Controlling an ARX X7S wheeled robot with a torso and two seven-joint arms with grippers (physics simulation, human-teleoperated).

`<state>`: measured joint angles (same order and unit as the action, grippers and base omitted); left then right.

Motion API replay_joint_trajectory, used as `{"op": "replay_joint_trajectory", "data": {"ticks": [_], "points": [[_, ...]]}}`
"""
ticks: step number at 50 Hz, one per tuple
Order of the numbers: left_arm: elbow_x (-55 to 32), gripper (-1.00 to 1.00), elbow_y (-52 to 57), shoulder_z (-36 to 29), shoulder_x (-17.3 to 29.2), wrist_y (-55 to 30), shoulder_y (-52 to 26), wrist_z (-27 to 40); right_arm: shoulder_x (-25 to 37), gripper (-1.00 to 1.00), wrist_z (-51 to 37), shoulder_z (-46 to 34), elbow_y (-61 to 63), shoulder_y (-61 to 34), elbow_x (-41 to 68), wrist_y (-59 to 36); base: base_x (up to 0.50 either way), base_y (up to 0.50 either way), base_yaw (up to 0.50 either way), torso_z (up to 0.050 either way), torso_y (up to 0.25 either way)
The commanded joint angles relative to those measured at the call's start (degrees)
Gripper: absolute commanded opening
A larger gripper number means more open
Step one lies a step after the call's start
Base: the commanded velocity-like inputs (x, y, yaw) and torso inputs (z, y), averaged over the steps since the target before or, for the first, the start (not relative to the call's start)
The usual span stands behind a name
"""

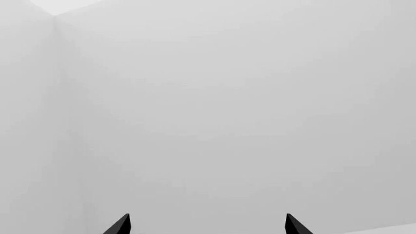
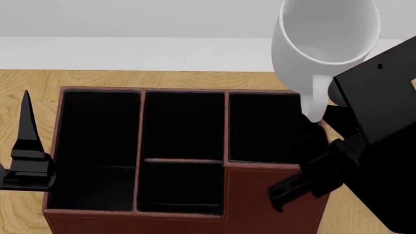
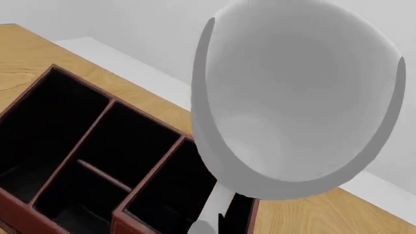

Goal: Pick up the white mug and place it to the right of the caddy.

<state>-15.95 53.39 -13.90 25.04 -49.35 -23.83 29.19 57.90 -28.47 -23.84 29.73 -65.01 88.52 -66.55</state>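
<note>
The pick-up looks done: the right hand (image 2: 312,127) grips the white mug (image 2: 327,36) by its handle, aloft over the caddy (image 2: 260,187) toward the counter's (image 2: 162,79) right edge, not yet set down, while the left hand (image 1: 206,225) hangs released.

no text, label, brand, number or sign can be read anywhere you look. the white mug (image 2: 328,34) shows you only plain glossy surface, inside and out. the caddy (image 2: 260,195) carries no lettering on its reddish-brown walls or black-lined compartments. the wooden table (image 2: 26,83) and the pale wall (image 1: 227,97) are unmarked as well.
</note>
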Motion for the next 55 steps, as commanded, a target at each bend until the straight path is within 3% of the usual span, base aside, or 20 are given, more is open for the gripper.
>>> {"op": "replay_joint_trajectory", "data": {"ticks": [1, 55], "points": [[-0.1, 1.00, -0.9, 0.1, 0.2, 1.0, 0.3, 0.0, -0.3, -1.00, 1.5, -0.8, -1.8, -0.1, -5.6, -0.1, 0.00, 0.00, 0.00, 0.000, 0.000], [-0.2, 1.00, -3.9, 0.1, 1.2, 4.9, 1.3, -0.2, -0.4, -1.00, 4.9, -7.4, -10.7, 2.8, -21.2, 2.9, 0.00, 0.00, 0.00, 0.000, 0.001]]}}
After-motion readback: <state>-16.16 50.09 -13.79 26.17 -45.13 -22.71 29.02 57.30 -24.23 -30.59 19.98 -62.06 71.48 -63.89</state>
